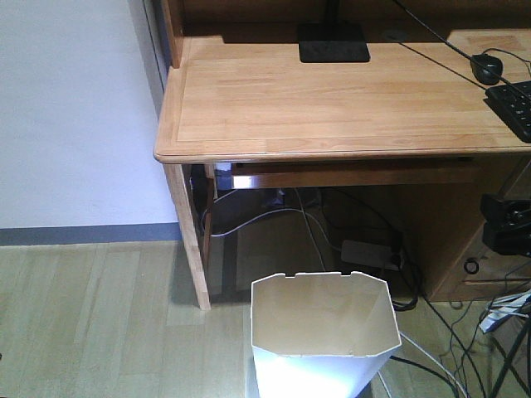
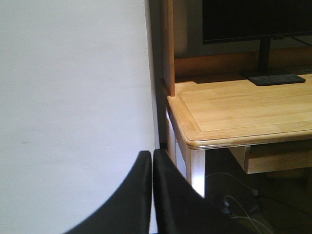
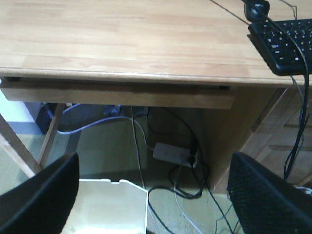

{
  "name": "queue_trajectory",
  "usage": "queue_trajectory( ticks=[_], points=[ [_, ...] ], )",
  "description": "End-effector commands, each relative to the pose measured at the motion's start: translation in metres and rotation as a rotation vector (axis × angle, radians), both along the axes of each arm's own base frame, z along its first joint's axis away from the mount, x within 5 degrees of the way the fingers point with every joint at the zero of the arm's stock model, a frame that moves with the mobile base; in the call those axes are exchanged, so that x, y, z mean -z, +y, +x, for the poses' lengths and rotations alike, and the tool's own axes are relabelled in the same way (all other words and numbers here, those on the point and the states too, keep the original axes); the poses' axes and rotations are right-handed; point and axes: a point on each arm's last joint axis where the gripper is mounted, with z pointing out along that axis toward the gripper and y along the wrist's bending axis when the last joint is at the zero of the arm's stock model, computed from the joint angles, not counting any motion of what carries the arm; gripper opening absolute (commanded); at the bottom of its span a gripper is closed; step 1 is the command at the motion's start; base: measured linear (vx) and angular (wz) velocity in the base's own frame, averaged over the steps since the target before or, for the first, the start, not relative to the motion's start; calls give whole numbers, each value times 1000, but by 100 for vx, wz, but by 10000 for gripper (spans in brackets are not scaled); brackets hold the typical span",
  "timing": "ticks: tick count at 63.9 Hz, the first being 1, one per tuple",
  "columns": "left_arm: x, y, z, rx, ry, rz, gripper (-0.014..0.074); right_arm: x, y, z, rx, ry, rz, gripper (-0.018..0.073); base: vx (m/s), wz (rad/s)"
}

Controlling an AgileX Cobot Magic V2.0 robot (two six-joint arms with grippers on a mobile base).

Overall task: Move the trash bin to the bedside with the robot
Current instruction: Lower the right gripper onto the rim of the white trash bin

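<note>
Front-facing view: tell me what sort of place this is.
Probably a home study or office corner. A wooden desk carries a monitor base and a black keyboard, cables tangle on the floor beneath it, and a white trash bin stands in front.

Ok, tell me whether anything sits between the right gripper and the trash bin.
Nothing visible does. The right gripper is open, and the rim of the trash bin shows low in its wrist view, unobstructed. Cables lie beside the bin, not over it. The bed is not in view.
</note>
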Motion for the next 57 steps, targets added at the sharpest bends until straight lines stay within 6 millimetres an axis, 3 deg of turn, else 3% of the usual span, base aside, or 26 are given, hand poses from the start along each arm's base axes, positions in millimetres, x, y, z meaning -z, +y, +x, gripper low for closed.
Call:
queue_trajectory(
  ticks=[1,11,25,34,46,57],
  points=[
    [-15,0,-1,3,-101,-8,-6,-15,0,19,0,-35,-3,574,0,0],
    [-15,0,-1,3,-101,-8,-6,-17,0,56,-1,86,-3,555,0,0],
    [-15,0,-1,3,-101,-8,-6,-1,0,104,0,251,7,554,0,0],
    [-15,0,-1,3,-101,-8,-6,25,-13,129,-3,410,-28,554,0,0],
    [-15,0,-1,3,-101,-8,-6,70,-47,155,23,597,54,554,0,0],
    [-15,0,-1,3,-101,-8,-6,118,-51,169,-103,672,79,554,0,0]
  ],
)
